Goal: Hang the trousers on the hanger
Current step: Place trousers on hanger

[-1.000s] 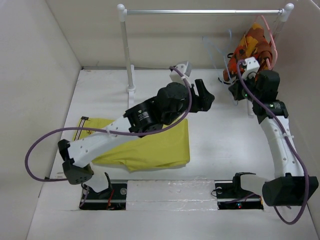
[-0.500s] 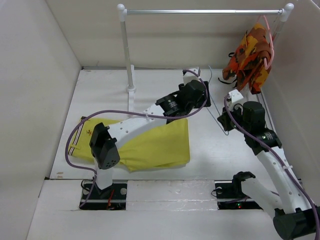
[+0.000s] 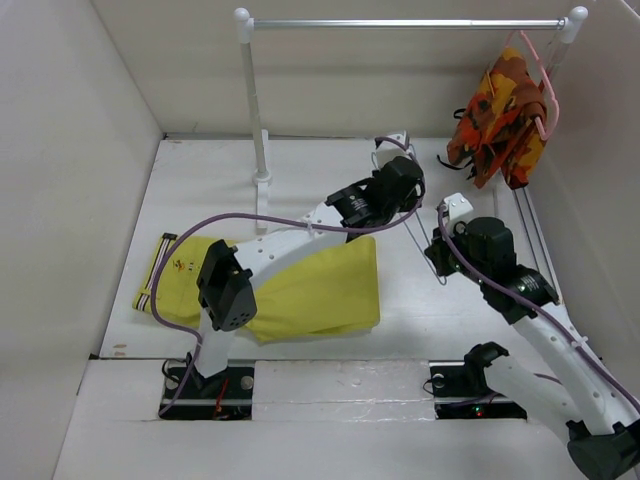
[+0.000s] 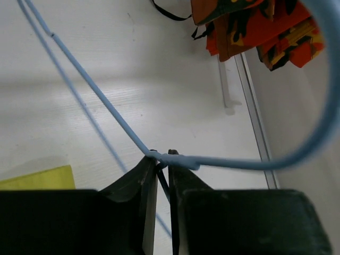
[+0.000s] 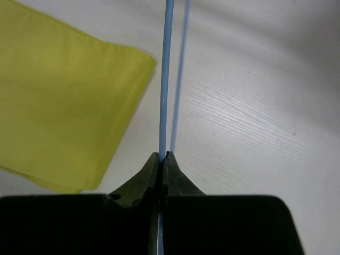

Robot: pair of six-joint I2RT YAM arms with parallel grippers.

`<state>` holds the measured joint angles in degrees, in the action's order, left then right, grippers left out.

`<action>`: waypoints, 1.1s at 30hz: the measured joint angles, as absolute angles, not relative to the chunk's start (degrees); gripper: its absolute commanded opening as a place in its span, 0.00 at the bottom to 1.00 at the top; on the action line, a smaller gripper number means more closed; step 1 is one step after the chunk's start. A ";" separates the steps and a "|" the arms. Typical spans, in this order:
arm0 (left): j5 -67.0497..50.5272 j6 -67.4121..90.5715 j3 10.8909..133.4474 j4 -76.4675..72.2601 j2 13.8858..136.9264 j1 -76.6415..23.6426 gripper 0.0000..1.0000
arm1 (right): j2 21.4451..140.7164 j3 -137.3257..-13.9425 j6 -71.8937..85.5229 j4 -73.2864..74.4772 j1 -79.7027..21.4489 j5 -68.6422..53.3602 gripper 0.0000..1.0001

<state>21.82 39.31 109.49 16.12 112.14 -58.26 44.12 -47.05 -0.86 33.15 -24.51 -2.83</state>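
Observation:
The yellow-green trousers (image 3: pixel 320 290) lie flat on the table at the left, striped waistband (image 3: pixel 155 275) toward the left wall; one leg end shows in the right wrist view (image 5: pixel 58 106). The pale-blue wire hanger (image 3: pixel 418 240) hangs in the air above the table between both arms. My left gripper (image 3: pixel 412 198) is shut on the hanger (image 4: pixel 95 88) at its twisted neck (image 4: pixel 159 158), the hook curving off to the right. My right gripper (image 3: pixel 437 250) is shut on a straight run of the wire (image 5: pixel 166 79), pinched at the tips (image 5: pixel 163 155).
A clothes rail (image 3: pixel 400 22) on white posts (image 3: pixel 258 110) spans the back. An orange, red and brown patterned garment (image 3: pixel 505 110) on a pink hanger hangs at its right end, also in the left wrist view (image 4: pixel 249 26). Walls close in both sides.
The right arm brought the hanger from the rail's right end down toward the middle. The left arm reached across to it and its jaws closed on the neck.

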 measured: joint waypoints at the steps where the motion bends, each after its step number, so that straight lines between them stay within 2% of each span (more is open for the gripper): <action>1: 21.61 39.79 109.36 16.45 112.14 -58.13 0.00 | 43.99 -47.05 -0.14 33.10 -25.32 -1.80 0.00; 3: 21.39 40.38 108.99 16.49 112.12 -58.13 0.00 | 43.88 -47.03 1.08 33.45 -26.87 -0.03 0.01; 4: 21.32 40.62 108.38 15.97 111.96 -58.13 0.00 | 43.90 -47.03 1.52 33.95 -27.42 0.73 0.20; 6: 21.06 41.36 105.27 14.72 110.78 -58.26 0.00 | 43.90 -47.03 1.96 35.46 -28.16 1.13 0.40; 7: 20.64 41.63 102.74 13.43 109.73 -58.28 0.00 | 43.90 -47.05 2.15 36.16 -28.75 1.04 0.55; 8: 20.08 41.95 99.53 12.25 108.22 -58.28 0.00 | 43.83 -47.05 2.09 36.84 -29.30 0.71 0.62; 10: 18.50 42.92 92.23 9.54 104.55 -58.28 0.00 | 43.29 -47.31 1.76 38.83 -29.89 -0.51 0.69; 13: 15.99 44.80 79.50 4.67 96.77 -58.28 0.00 | 42.11 -48.93 0.19 42.30 -29.80 -2.57 0.69; 15: 14.52 45.98 72.93 1.26 92.20 -58.28 0.00 | 41.63 -50.30 -1.06 42.94 -29.36 -4.71 0.66; 16: 13.87 46.61 69.97 -0.86 90.17 -58.39 0.00 | 41.63 -50.57 -1.56 42.63 -29.15 -5.89 0.51; 18: 12.69 47.86 65.06 -5.15 86.98 -58.76 0.00 | 41.71 -50.50 -2.22 42.04 -28.80 -8.25 0.32; 19: 12.01 48.40 63.11 -7.29 86.02 -58.96 0.00 | 42.04 -50.15 -2.37 41.28 -28.56 -9.47 0.14; 22: 10.46 50.54 58.43 -14.28 85.01 -59.99 0.00 | 43.24 -47.35 -2.00 36.64 -28.45 -12.97 0.01; 29: 14.76 56.88 50.85 -15.64 86.56 -63.40 0.00 | 50.41 -40.80 0.62 26.55 -28.42 -17.63 0.03; 30: 16.19 58.04 50.85 -15.62 87.18 -64.10 0.00 | 51.55 -39.86 1.04 24.69 -28.42 -18.17 0.05; 31: 17.72 59.24 50.85 -15.51 87.74 -64.77 0.00 | 52.73 -38.89 1.50 22.76 -28.42 -18.72 0.14; 33: 20.49 61.91 50.87 -14.85 88.82 -65.67 0.00 | 55.42 -37.45 2.26 19.88 -28.42 -19.57 0.24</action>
<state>20.49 61.91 50.87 -14.85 88.82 -65.67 55.42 -37.45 2.26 19.88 -28.42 -19.57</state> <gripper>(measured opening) 0.010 0.171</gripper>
